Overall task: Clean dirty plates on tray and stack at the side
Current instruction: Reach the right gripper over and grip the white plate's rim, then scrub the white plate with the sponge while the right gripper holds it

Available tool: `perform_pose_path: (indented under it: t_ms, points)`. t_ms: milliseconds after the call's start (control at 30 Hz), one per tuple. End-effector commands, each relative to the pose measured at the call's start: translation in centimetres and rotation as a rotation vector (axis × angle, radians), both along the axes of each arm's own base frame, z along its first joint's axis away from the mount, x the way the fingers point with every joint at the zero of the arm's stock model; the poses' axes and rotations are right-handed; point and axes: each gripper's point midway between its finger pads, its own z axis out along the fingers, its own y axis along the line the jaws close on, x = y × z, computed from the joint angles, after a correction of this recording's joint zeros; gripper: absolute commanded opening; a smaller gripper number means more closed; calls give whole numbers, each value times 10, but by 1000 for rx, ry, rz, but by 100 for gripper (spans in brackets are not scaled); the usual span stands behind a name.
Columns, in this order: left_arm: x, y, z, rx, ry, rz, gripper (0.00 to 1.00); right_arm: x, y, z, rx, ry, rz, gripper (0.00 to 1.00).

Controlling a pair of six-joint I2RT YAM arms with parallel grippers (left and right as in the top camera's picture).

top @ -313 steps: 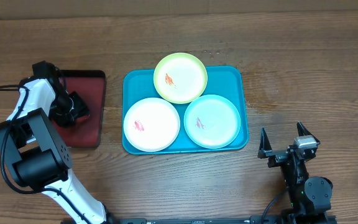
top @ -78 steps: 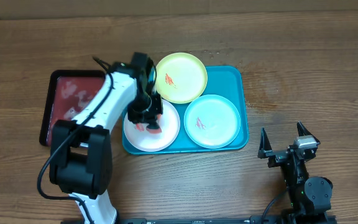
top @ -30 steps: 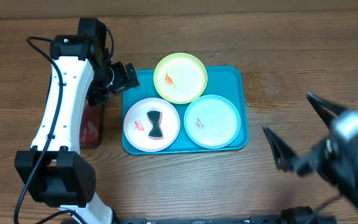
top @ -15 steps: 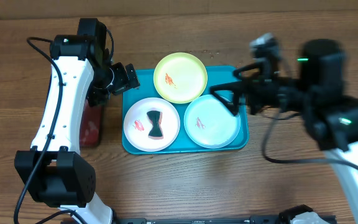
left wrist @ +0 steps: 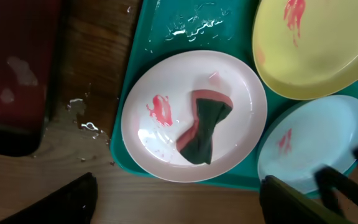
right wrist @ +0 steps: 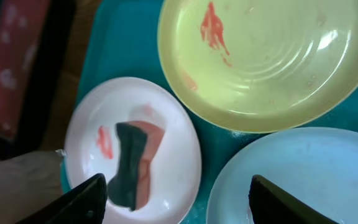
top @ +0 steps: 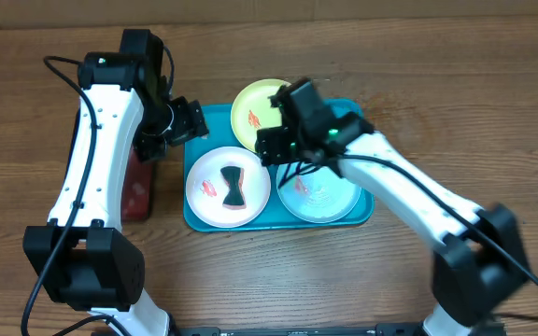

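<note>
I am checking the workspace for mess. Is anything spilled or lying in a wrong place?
Yes. Wet splashes lie on one corner of the tray and on the table beside it. A sponge lies on the smeared white plate, with nothing holding it.

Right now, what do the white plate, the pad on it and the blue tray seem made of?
White round plate: likely plastic, glossy sheen. Dark green and pink pad: seemingly soft sponge, matte, pinched mid-length. Teal rectangular tray: probably moulded plastic, smooth, water beading on it.
</note>
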Motion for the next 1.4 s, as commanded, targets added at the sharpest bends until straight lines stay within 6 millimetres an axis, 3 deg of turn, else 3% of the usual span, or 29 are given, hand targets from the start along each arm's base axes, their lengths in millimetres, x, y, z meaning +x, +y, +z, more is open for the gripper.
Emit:
perform_pose_path:
  t_ms: [0, 100, 400, 667, 767, 933, 1133, 1367]
  points:
    - [1, -5, 2, -12, -4, -14, 72, 9, 6, -24, -32, 14, -20, 68]
    - [2, -5, 2, -12, -9, -14, 55, 10, 11, -42, -53, 22, 9, 63]
    - [2, -5, 2, -12, -8, -14, 56, 3, 30, -76, -88, 32, 73, 57]
    - [-1, -5, -3, -12, 9, -14, 54, 1, 26, -97, -140, 49, 65, 53]
    - [-10, -4, -16, -10, 50, -14, 47, 0, 25, -101, -147, 59, 61, 40]
    - [-22, -12, -43, -54, 106, -29, 40, -2, 23, -102, -154, 73, 55, 31]
    - [-31, -41, -78, -149, 101, -147, 49, -3, 22, -103, -157, 77, 56, 29]
    - [-32, -59, -110, -129, 54, -214, 50, -7, 19, -105, -166, 103, 38, 22]
